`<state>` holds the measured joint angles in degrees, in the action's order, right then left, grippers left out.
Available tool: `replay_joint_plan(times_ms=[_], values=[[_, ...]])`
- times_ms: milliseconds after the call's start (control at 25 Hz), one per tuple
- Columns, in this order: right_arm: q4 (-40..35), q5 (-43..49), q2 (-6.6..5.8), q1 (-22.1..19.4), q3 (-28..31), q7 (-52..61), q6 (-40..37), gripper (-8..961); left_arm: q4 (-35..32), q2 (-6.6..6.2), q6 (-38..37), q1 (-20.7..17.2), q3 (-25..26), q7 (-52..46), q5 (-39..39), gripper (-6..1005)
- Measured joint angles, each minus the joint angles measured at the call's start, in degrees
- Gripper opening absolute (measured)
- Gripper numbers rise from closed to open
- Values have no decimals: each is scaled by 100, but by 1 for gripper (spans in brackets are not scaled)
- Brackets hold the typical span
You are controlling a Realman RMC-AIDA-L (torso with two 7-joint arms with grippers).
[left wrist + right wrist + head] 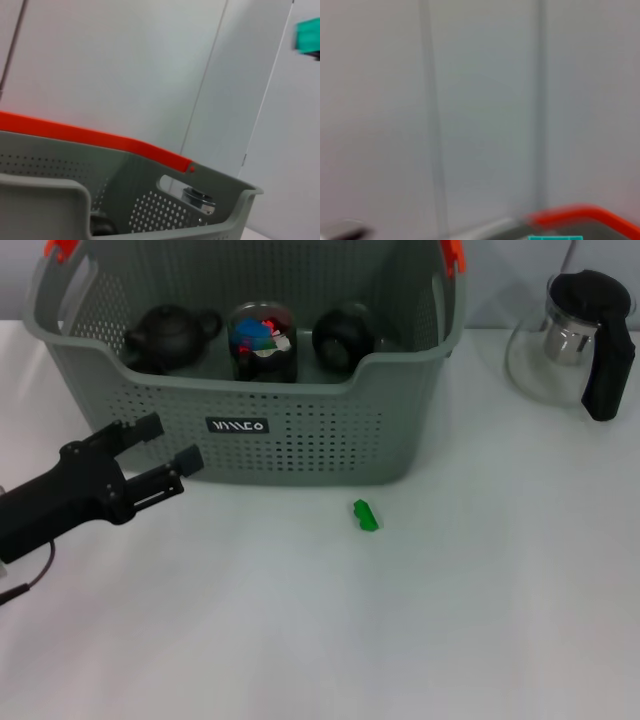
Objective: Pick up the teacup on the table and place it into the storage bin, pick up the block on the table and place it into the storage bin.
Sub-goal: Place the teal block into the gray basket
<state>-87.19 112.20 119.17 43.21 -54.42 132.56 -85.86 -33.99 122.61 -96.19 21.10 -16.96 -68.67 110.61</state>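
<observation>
Block (366,515), small and green, lies on the white worktop (420,620) just in front of the bin (300,430), a little to the right of the bin's middle and clear of its front wall. Its long axis runs roughly from the bin toward the robot, tilted slightly. The left hand (165,455) hangs well to the block's left, near the bin's front left corner beside the black label (237,425), fingers spread and holding nothing. The right hand does not show in the head view, so which arm is nearer cannot be settled; of what is seen, the left hand would have to travel rightward along the bin's front to reach the block, and closing across the block's short width looks the easier grasp. Inside the bin sit a dark teapot (168,335), a jar (262,340) and a round dark vessel (343,337), possibly the teacup. Pitcher (580,340) stands well apart at the far right.
</observation>
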Motion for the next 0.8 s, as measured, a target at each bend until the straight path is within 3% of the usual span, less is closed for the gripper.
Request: replay_joint_plan(times_ms=[120, 200, 360, 640, 800], values=[[-14, 1586, -18, 854, -2, 990, 98, 428, -1, 0, -4, 0, 5, -1, -4, 830], [148, 2558, 45, 1352, -40, 1289, 170, 428, 6, 0, -5, 0, 5, -3, -5, 830], [1124, 4022, 121, 2167, -513, 1506, 663, 428, 13, 0, -4, -1, 13, -6, -5, 830], [3766, 4409, 111, 3100, -1495, 1575, 2507, 429, 15, 14, -5, -4, 16, -16, -6, 830], [4930, 4380, 156, 3430, -1925, 1581, 3521, 429, 15, 24, -4, -11, 18, -16, -5, 830]])
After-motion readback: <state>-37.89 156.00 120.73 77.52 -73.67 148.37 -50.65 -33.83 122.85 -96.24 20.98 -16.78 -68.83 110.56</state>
